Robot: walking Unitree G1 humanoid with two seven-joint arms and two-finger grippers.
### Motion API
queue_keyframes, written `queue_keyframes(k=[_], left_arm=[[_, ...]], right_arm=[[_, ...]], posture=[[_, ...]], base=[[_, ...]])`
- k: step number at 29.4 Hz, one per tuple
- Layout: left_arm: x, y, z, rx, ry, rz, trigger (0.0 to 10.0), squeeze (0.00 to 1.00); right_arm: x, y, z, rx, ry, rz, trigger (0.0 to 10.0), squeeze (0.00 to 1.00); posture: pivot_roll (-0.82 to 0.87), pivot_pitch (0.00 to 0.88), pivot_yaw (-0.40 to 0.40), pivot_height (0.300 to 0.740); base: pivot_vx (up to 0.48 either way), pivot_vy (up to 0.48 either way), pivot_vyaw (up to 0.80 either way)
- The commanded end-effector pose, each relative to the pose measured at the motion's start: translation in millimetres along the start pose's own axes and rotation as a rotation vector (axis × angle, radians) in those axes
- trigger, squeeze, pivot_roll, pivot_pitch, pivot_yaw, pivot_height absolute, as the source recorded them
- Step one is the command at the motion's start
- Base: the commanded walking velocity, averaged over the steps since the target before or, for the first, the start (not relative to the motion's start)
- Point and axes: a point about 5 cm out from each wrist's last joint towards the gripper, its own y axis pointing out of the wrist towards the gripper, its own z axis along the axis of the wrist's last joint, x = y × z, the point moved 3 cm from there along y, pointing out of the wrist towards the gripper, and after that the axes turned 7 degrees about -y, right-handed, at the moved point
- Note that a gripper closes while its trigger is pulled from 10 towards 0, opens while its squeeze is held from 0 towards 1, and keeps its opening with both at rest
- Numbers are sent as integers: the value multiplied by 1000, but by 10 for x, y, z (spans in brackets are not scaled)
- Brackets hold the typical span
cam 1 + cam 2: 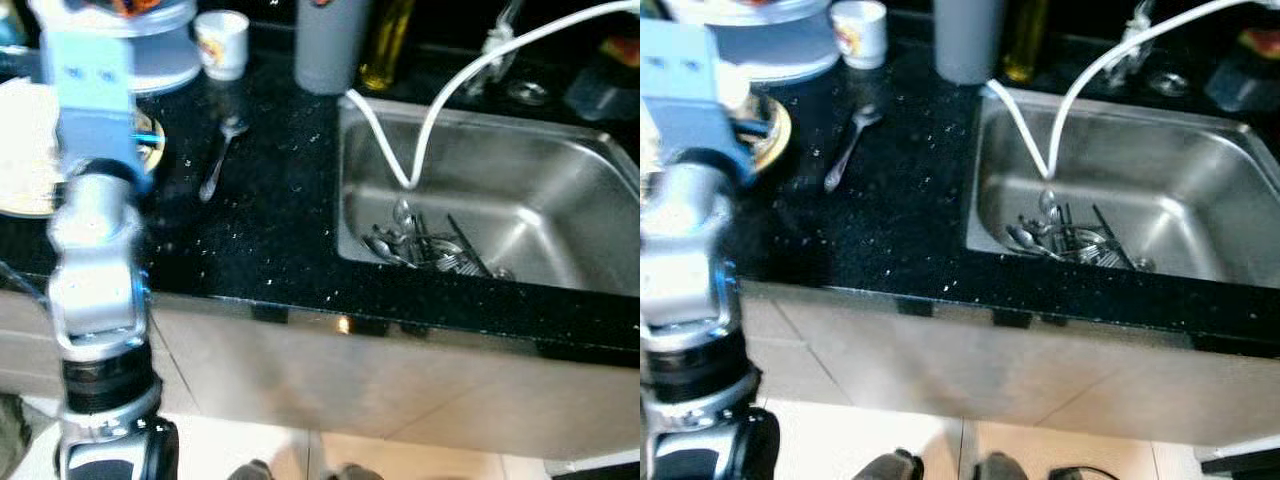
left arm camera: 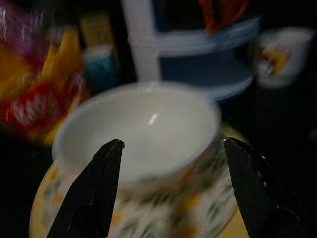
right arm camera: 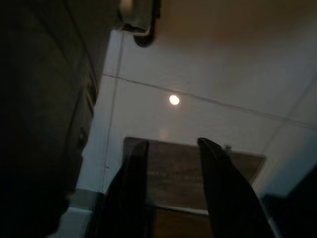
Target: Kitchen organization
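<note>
The robot's left arm point(image 1: 95, 250) reaches over the black counter point(image 1: 270, 230) at the far left, its left gripper point(image 2: 171, 193) spread wide in front of a white bowl point(image 2: 138, 131), gripping nothing. The bowl sits on a yellow-rimmed patterned plate point(image 2: 198, 218); whether the fingers touch it cannot be told. Behind the bowl stand a white-and-blue container point(image 2: 198, 44), a small printed cup point(image 1: 222, 42) and colourful packets point(image 2: 34, 94). A spoon point(image 1: 220, 155) lies on the counter to the right of the plate, with a grey tumbler point(image 1: 330, 45) and an oil bottle point(image 1: 388, 45) farther back. In the steel sink point(image 1: 560, 200) on the right, cutlery point(image 1: 425, 245) is heaped below a white hose point(image 1: 440, 100). The right gripper point(image 3: 173, 188) hangs idle over pale floor tiles point(image 3: 213, 74), fingers slightly parted and empty.
</note>
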Motion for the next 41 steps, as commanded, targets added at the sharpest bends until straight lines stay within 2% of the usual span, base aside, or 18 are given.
queue_keyframes(k=[1,6,10,13,14,15,18,24,26,28,32,37,38,41], left_arm=[[35,41,-110,-73,-49,-30,10000,0],[217,163,-203,-130,-81,-159,10000,0],[287,204,-212,-129,-89,-206,10000,0],[440,261,-198,-108,-136,-327,10000,0],[490,270,-177,-97,-176,-365,10000,0],[501,276,-166,-93,-199,-373,10000,0],[556,290,-139,-89,-199,-406,10000,0],[672,342,41,-33,-236,-449,10000,0],[667,377,47,-34,-249,-430,10000,0],[619,432,-30,-68,-234,-384,10000,0],[481,513,-291,-203,-258,-275,10000,0],[441,532,-339,-226,-273,-252,10000,0],[371,552,-372,-239,-265,-217,10000,0],[336,566,-393,-246,-254,-201,10000,0]], right_arm=[[53,-3,276,97,8,-21,10000,0],[53,-2,257,91,13,-23,10000,0],[53,-2,240,87,17,-25,10000,0],[59,-4,200,81,28,-28,10000,0],[59,-4,188,79,32,-29,10000,0],[58,-4,184,79,33,-29,10000,0],[58,-5,173,78,38,-30,10000,0],[53,-4,160,78,47,-29,10000,0],[45,-3,163,77,47,-28,10000,0],[37,-1,170,78,46,-26,10000,0],[36,1,184,79,46,-27,10000,0],[45,-1,177,77,47,-30,10000,0],[59,-5,148,71,47,-33,10000,0],[66,-7,130,67,47,-34,10000,0]], posture=[[147,141,-86,740],[131,141,-85,740],[124,142,-80,740],[112,140,-73,740],[108,139,-70,740],[102,139,-68,740],[99,137,-65,740],[101,141,-63,740],[103,142,-62,740],[101,142,-61,740],[90,143,-58,740],[85,144,-56,740],[85,145,-57,740],[85,145,-57,740]], base=[[0,0,0],[0,0,0],[0,0,0],[0,0,0],[0,0,0],[0,0,0],[0,-312,0],[0,-313,0],[0,0,0],[0,0,0],[0,0,0],[0,0,0],[0,0,0],[0,0,0]])
